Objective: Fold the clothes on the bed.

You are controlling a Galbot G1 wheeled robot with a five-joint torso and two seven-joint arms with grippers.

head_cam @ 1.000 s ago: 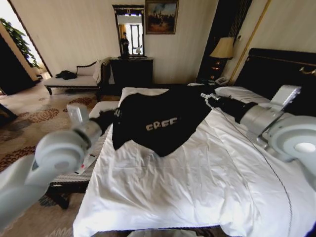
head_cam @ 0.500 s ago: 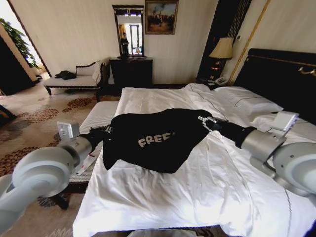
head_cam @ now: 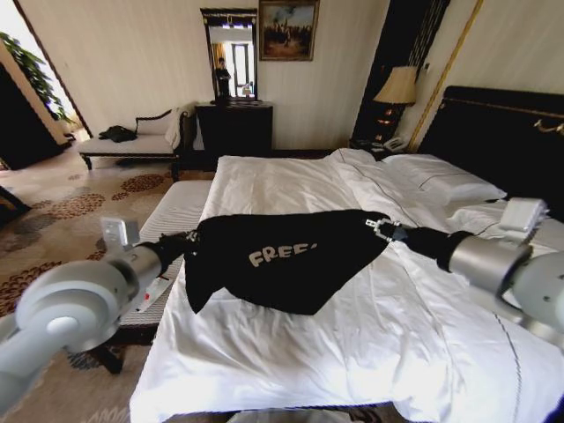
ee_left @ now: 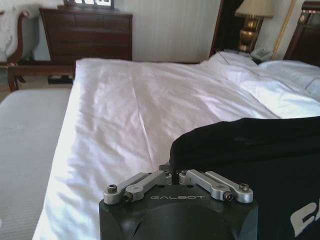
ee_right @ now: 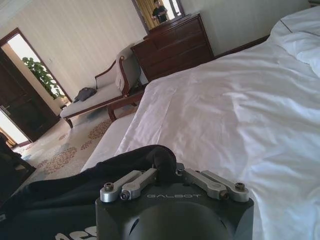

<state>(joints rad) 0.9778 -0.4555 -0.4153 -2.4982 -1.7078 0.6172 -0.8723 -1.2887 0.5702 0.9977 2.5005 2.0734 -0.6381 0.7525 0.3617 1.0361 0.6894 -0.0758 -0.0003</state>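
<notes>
Head camera: high at the bed's (head_cam: 291, 352) long side, facing across it toward the far wall. Wrist cameras: each close behind its gripper, low over the duvet, facing forward; all three share the bed and dresser (ee_left: 87, 30).

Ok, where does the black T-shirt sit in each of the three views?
Head view: T-shirt stretched across mid-bed between left gripper and right gripper.
Left wrist view: T-shirt fills the corner beside the gripper, which pinches its edge.
Right wrist view: T-shirt bunched at the gripper, trailing off toward the carpet side.
Shared landmark: dark dresser.
</notes>
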